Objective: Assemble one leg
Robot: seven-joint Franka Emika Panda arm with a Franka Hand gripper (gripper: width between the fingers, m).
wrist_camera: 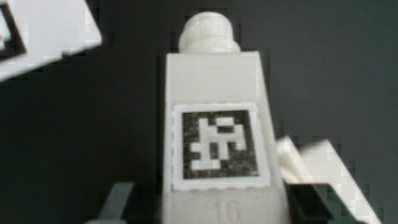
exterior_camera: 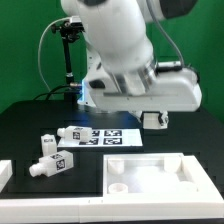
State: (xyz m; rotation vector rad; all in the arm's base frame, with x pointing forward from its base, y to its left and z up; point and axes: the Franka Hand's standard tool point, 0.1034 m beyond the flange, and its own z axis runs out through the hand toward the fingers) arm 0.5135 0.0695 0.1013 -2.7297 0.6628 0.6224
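Wrist view only: the leg [wrist_camera: 217, 100] lies lengthwise in the gripper [wrist_camera: 214, 200], fingers [wrist_camera: 118, 205] closed against both its sides and stub end pointing away from the camera. One black-and-white square tag [wrist_camera: 217, 140] faces the lens, pattern only, no readable text. Exterior view only, front to back: white rimmed panel [exterior_camera: 150, 172] lower right, three spare legs [exterior_camera: 50, 165] lower left to centre left, the marker board [exterior_camera: 108, 134] at centre, then the arm [exterior_camera: 115, 50] top centre, whose bulk hides much of the grasp, though the held leg can be made out just below the gripper.
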